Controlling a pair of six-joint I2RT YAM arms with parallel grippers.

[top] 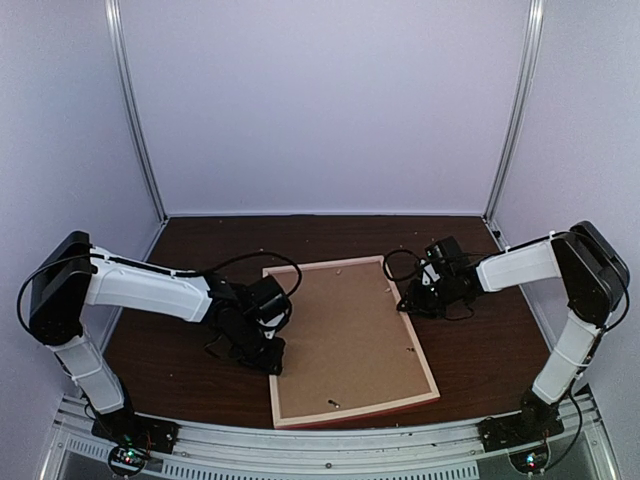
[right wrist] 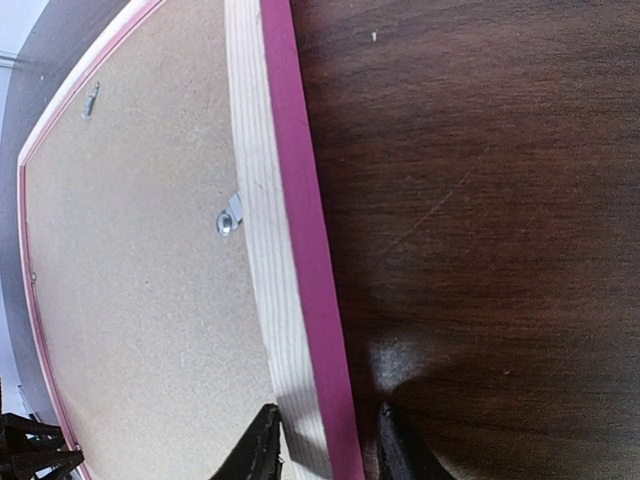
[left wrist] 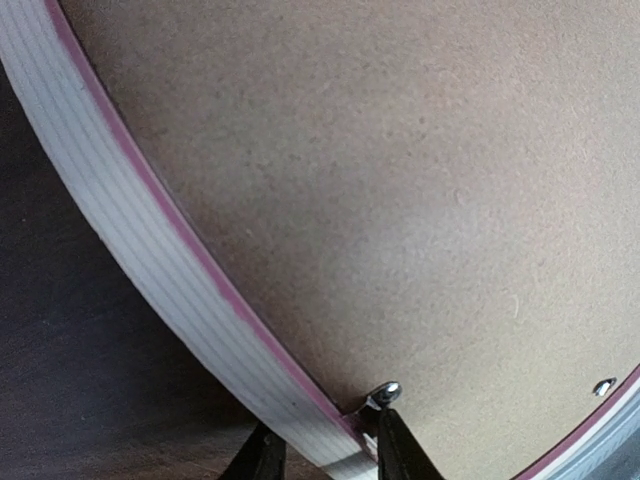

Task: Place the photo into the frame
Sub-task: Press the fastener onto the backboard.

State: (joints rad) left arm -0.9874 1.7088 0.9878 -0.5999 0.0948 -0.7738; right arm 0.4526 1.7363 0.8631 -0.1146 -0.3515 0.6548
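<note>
Left gripper point(left wrist: 328, 452) straddles frame point(left wrist: 150, 265) bar; right gripper point(right wrist: 322, 450) straddles opposite bar, grip unclear. Uneven lift could slip, spilling board point(top: 345, 335).

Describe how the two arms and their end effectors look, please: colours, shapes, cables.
Both arms match. The left arm and right arm have smooth white links with bulky black rounded housings at the elbows. Thin black cables loop loosely near each wrist. The left end effector and right end effector are black, each ending in two narrow fingers.
</note>
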